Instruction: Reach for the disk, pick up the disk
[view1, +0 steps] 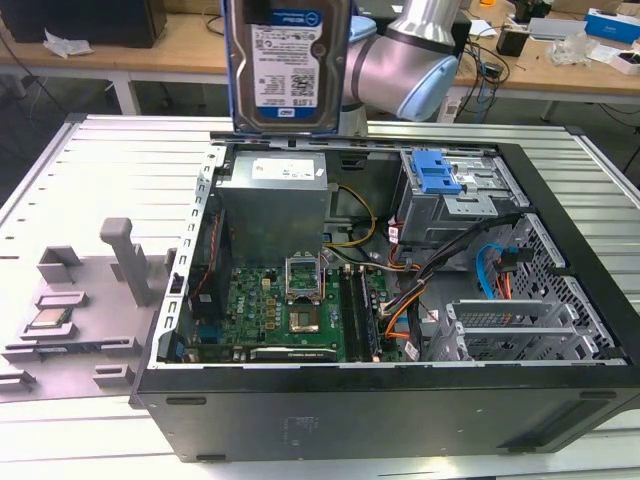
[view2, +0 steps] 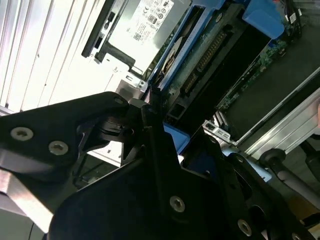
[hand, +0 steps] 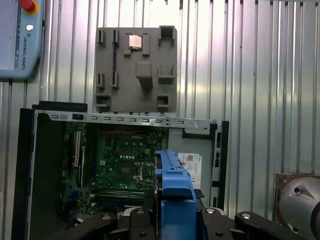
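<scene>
The disk (view1: 288, 62) hangs upright in the air above the back wall of the open computer case, its white-and-blue label facing the exterior view. Its top runs out of that picture, and the silver arm (view1: 410, 60) stands just behind it on the exterior view's right. In the first wrist view the disk's blue carrier (hand: 172, 175) sits edge-on between the black fingers of my gripper (hand: 175, 217). In the second wrist view the gripper (view2: 156, 107) is shut on the edge of the disk (view2: 200, 55).
The open computer case (view1: 560, 330) lies on a slatted metal table (view1: 120, 160), with the motherboard (view1: 285, 310), power supply (view1: 275, 200) and a blue-latched drive bay (view1: 437, 172) inside. A grey fixture tray (view1: 110, 300) with a small square chip (view1: 50, 320) lies on the exterior view's left.
</scene>
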